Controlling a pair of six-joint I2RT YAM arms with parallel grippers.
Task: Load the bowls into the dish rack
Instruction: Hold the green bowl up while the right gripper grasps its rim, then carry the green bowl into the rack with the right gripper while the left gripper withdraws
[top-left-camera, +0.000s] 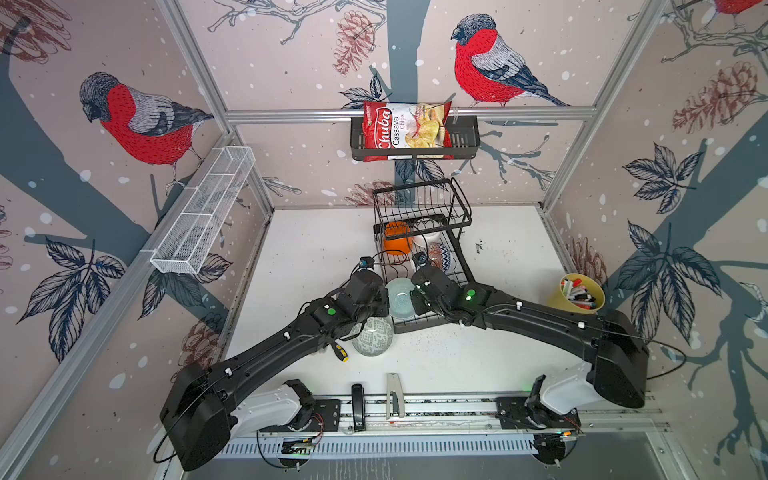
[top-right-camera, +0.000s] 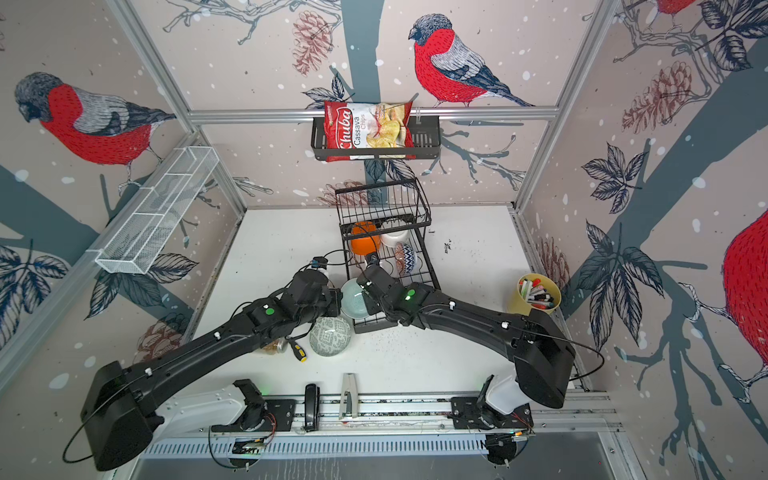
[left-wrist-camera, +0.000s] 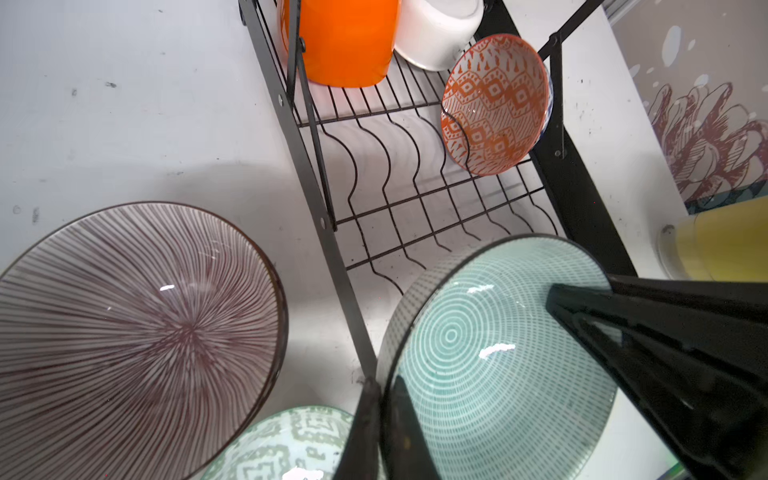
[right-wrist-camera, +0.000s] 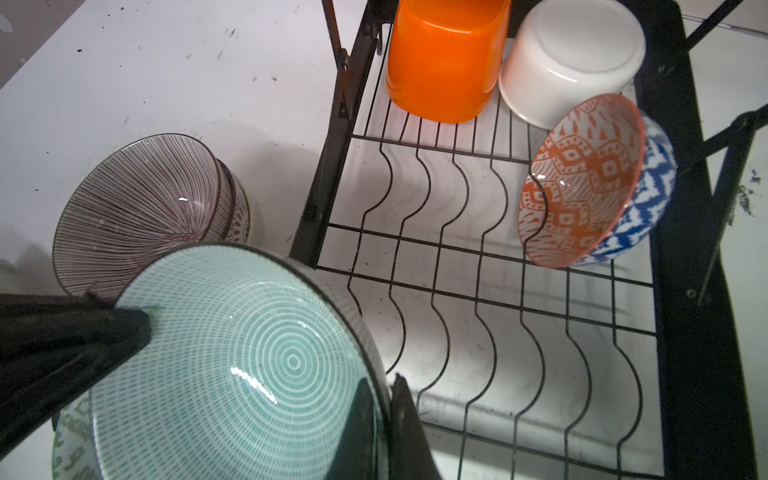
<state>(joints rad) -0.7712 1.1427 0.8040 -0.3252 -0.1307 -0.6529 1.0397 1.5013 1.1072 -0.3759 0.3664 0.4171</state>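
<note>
Fingers (left-wrist-camera: 361, 436) of the left gripper (left-wrist-camera: 384, 409) are clamped on one side of the rim of a pale teal ceramic bowl with white rings (top-left-camera: 400, 297); the right gripper (right-wrist-camera: 384, 409) pinches the opposite side. Tilted between them, the bowl is at the near left corner of the black wire dish rack (right-wrist-camera: 681, 357). Inside the rack are a plain orange bowl (right-wrist-camera: 444, 62), a plain white bowl (right-wrist-camera: 573, 62) and an orange-and-blue patterned bowl (right-wrist-camera: 590, 183).

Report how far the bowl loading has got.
Done: the orange bowl, white bowl and orange-patterned bowl sit in the dish rack, on its lower tray. In hand: the left gripper and right gripper pinch the rim of the teal bowl at the rack's near edge. Left: the mauve striped bowl and green-patterned bowl, on the table.
</note>
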